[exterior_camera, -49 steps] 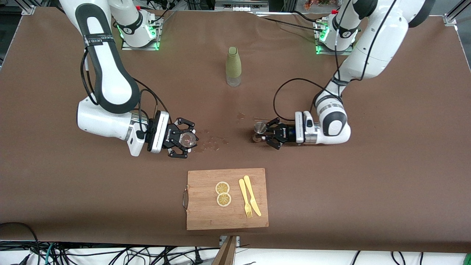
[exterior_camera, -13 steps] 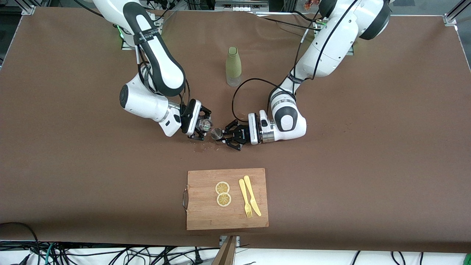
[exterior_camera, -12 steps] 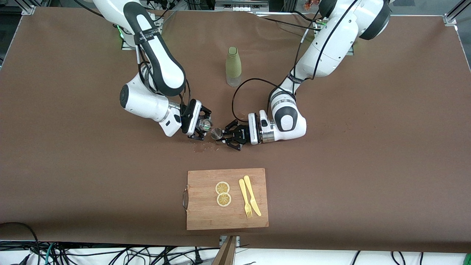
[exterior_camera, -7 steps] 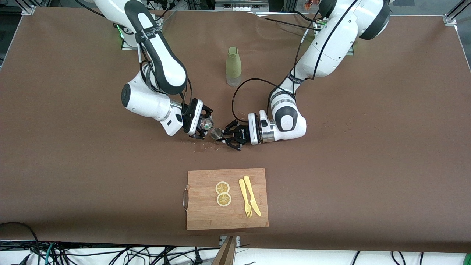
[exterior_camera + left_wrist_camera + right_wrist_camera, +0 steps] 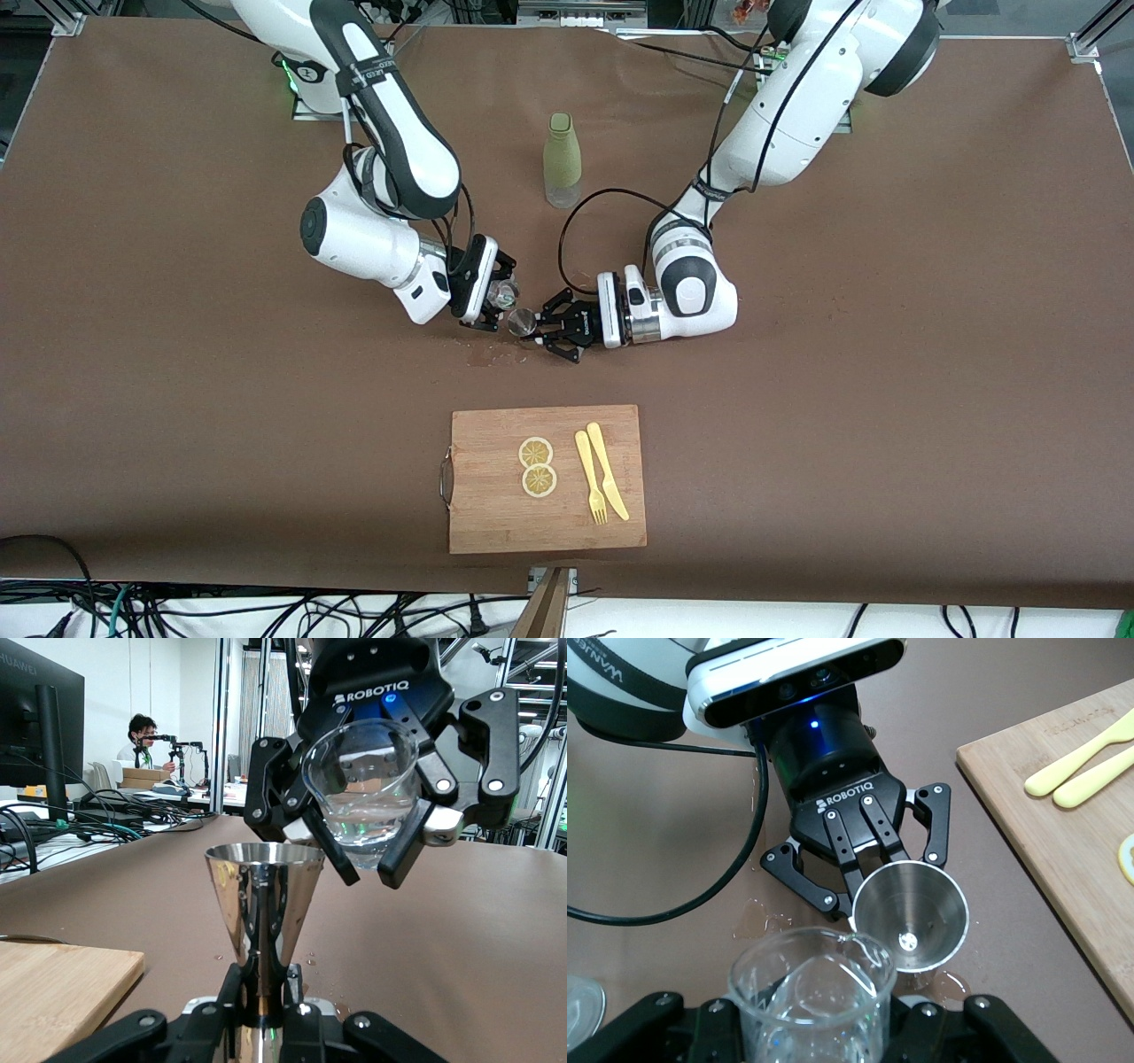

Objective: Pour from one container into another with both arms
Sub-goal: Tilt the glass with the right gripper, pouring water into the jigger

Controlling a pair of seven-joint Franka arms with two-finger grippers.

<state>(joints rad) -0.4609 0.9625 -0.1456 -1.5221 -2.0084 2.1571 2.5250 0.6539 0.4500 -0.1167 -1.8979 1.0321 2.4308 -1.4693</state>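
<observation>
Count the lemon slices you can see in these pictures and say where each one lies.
2. Both lie on the cutting board, beside the yellow fork: one slice farther from the front camera, the other slice touching it, nearer. None seems hidden.

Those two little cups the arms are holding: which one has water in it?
The clear glass beaker in the right gripper, tilted over the other; the steel cone-shaped cup in the left gripper looks almost empty.

The two grippers are crowding each other mid-table: right gripper (image 5: 498, 304) with its beaker (image 5: 361, 790) is sitting just beside the left gripper (image 5: 542, 330) and jigger (image 5: 263, 896). A bottle (image 5: 562, 160) is blocking toward the bases, a board (image 5: 496, 523) toward the camera; both table ends are lying open.
</observation>
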